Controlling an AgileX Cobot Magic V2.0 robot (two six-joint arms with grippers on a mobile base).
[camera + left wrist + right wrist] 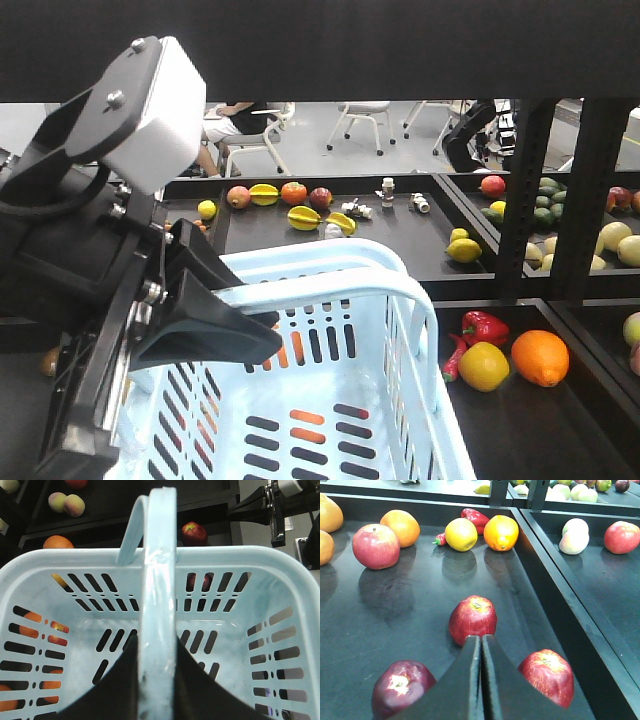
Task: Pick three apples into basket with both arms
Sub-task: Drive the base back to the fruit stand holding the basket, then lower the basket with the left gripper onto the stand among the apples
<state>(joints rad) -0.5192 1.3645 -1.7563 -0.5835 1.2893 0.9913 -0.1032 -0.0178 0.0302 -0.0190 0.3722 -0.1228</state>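
- The left jaws (156, 650) pinch the looped handle (159, 555) of the pale aqua-blue slotted plastic basket (250, 565), with one black finger touching each side of it. Only the left wrist view shows this grip.
- In the front view the left arm (90, 260), with its white-grey box housing (165, 100), stands over the basket's left rim. Its black wedge reaches across that rim, and the pinch itself is hidden.
- The right jaws (481, 680) are pressed together with nothing between them, low over the black counter (385, 610). The basket does not appear in the right wrist view.
- A glossy red apple (473, 619) lies at the tips of the right jaws; I cannot tell whether they touch it.
- A second red apple (546, 676) sits just right of those jaws and a darker red apple (402, 687) just left. All three lie on the counter, outside the basket.
- Farther out on the counter are a pink-red apple (375, 546), a round yellow fruit (461, 534), a smooth orange (501, 532) and a red pepper (475, 519).
- The front view places the yellow fruit, orange and pepper on the counter to the right of the basket.
- The left wrist view alone shows the right arm (280, 505) beyond the basket's far right corner. It also shows a stemmed red apple (194, 532) on the counter just past the far rim.
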